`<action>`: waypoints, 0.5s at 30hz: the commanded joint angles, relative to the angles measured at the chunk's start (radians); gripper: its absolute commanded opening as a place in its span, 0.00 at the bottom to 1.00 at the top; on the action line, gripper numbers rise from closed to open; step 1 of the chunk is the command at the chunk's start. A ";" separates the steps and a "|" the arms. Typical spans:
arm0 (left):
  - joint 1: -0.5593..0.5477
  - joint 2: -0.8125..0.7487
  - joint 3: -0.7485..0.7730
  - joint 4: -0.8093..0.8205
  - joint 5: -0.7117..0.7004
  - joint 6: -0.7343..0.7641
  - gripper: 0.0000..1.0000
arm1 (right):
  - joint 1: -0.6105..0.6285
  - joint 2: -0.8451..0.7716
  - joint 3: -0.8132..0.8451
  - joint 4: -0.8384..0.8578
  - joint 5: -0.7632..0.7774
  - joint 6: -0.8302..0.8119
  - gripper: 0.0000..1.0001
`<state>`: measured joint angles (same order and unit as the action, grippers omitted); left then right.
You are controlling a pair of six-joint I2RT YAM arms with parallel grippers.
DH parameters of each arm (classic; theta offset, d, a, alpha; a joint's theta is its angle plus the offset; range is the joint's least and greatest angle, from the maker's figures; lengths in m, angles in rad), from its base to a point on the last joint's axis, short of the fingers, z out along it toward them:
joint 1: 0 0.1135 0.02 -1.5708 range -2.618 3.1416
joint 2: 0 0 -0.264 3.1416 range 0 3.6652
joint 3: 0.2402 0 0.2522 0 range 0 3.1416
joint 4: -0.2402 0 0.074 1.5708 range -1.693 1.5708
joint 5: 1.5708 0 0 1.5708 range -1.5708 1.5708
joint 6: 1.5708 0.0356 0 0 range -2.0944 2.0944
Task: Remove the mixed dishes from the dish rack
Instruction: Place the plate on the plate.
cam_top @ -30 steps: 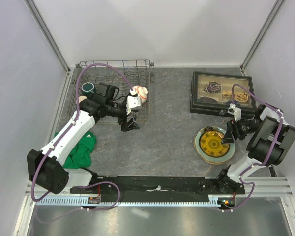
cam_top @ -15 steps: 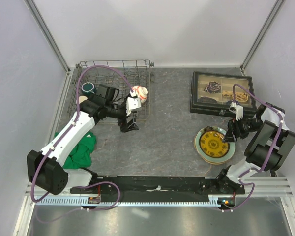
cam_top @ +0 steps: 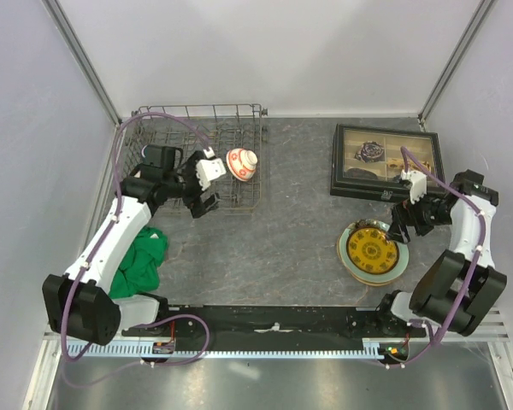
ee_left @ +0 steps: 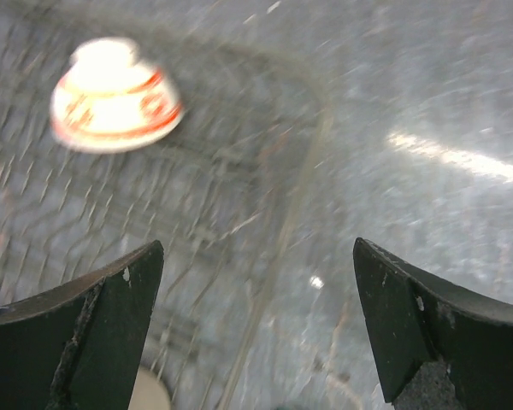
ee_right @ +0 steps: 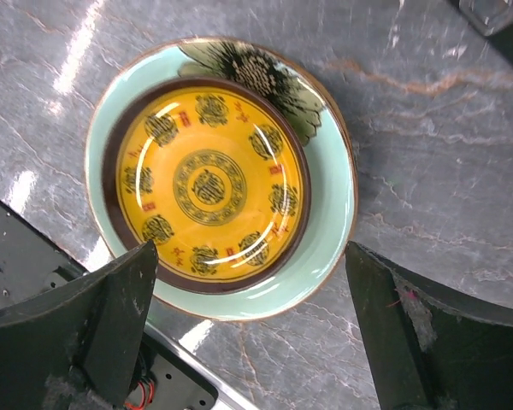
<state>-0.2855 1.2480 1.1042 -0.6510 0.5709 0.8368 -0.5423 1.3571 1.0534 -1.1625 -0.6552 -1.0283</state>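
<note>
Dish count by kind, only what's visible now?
Plates: 1, the pale green plate
Patterned dishes: 1, the yellow-gold dish stacked on that plate
Bowls: 1, the small red-and-white bowl in the rack
Other dishes: 1, the cream round dish partly showing in the rack
Total: at least 4 in view

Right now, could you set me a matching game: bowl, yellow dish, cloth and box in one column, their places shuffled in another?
Things:
1. bowl
2. yellow dish
3. cloth
4. box

Places:
A. on the green plate
B. far right of the table
C. in the rack
D. near left of the table

Pairs: 1-C, 2-A, 3-D, 4-B
</note>
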 commanded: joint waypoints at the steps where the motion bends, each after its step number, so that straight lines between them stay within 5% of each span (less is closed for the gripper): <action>1: 0.115 -0.016 0.054 0.031 -0.028 0.015 0.99 | 0.060 -0.087 0.017 0.027 -0.038 0.069 0.98; 15: 0.381 0.140 0.184 0.060 -0.233 -0.168 0.99 | 0.332 -0.236 -0.016 0.337 0.132 0.491 0.98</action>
<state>0.0555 1.3384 1.2285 -0.6300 0.4374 0.7631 -0.2493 1.1416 1.0534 -0.9386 -0.5892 -0.6552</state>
